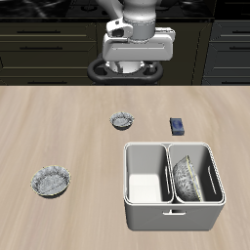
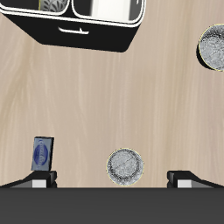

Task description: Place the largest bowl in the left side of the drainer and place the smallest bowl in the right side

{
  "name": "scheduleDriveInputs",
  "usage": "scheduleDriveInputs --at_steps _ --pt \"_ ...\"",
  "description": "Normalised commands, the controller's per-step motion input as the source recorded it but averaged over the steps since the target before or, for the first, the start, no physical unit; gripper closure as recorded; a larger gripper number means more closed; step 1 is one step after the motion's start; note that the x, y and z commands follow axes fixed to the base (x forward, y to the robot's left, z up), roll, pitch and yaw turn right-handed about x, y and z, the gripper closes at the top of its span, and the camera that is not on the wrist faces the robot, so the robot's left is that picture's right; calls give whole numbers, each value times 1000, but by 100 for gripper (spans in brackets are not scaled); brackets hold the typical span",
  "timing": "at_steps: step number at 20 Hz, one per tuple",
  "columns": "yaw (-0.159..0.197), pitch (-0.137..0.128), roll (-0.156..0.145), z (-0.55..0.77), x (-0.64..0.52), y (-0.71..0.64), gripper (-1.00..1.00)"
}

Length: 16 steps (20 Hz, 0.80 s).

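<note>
I read the clock with 12 toward the table's back edge. The drainer (image 1: 146, 217) sits near the front edge, its 2 compartments side by side. In the 3 o'clock compartment a wide bowl (image 1: 187, 179) stands tilted on edge against the divider. The middle-sized bowl (image 1: 51, 181) lies on the table at 9 o'clock from the drainer, well apart from it. The smallest bowl (image 1: 121, 121) lies at 11 o'clock from the drainer, farther back. A small block (image 1: 178, 125) lies at 3 o'clock from that bowl, apart from it and just behind the drainer. My gripper (image 1: 127, 70) hangs at 12 o'clock from the smallest bowl, over the table's back edge.
</note>
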Motion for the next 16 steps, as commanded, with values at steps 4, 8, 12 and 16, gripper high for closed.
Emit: scheduleDriveInputs --at_steps 4,8,12,16 --pt "5 36 9 -179 -125 -168 -100" --pt "-2 12 -13 -142 -123 -237 -100" --pt "-2 -2 -16 -93 -82 -147 -100" --pt "-11 37 -16 -224 -98 -273 -100"
